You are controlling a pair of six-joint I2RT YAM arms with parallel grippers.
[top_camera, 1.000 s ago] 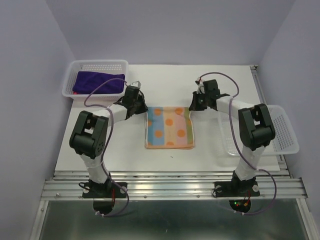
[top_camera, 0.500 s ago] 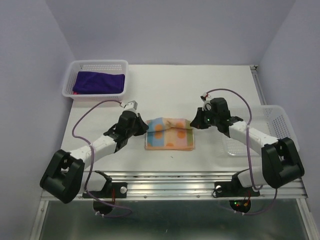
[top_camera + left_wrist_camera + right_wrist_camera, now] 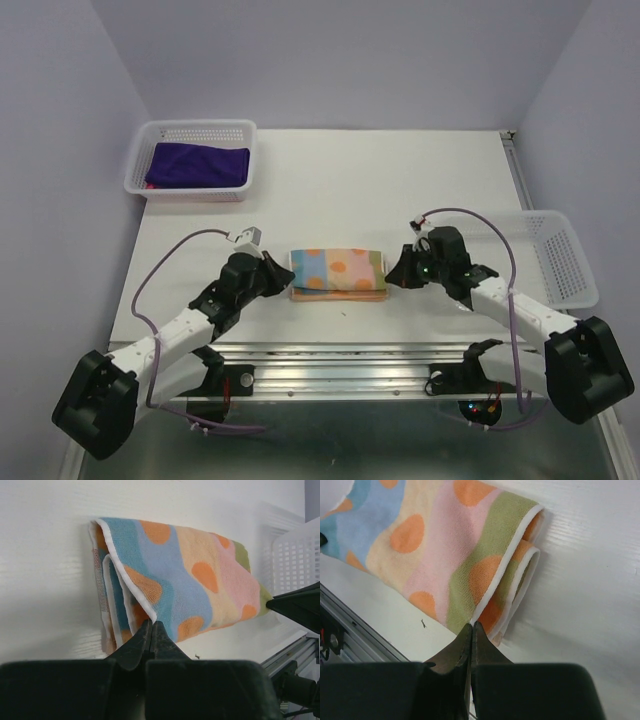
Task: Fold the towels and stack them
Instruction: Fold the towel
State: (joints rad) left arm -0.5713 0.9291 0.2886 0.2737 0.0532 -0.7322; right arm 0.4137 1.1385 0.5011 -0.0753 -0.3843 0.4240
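The light blue towel with orange dots (image 3: pixel 338 272) lies folded into a narrow strip near the table's front edge. My left gripper (image 3: pixel 285 276) is shut on its left near corner; in the left wrist view the towel (image 3: pixel 190 575) has its white hem running into my closed tips (image 3: pixel 151 624). My right gripper (image 3: pixel 393 272) is shut on the right near corner; in the right wrist view the towel (image 3: pixel 435 545) has its hem pinched at my tips (image 3: pixel 472 625). A dark purple towel (image 3: pixel 197 165) lies in the far-left basket.
A white mesh basket (image 3: pixel 195 127) stands at the back left and holds the purple towel. A second white mesh basket (image 3: pixel 567 262) stands at the right edge, also in the left wrist view (image 3: pixel 295 555). The metal rail (image 3: pixel 340 350) runs along the near edge.
Both arms swung toward the near edge, carrying the dotted towel's far edge over onto its near edge. The towel went from a square to a narrow folded strip.
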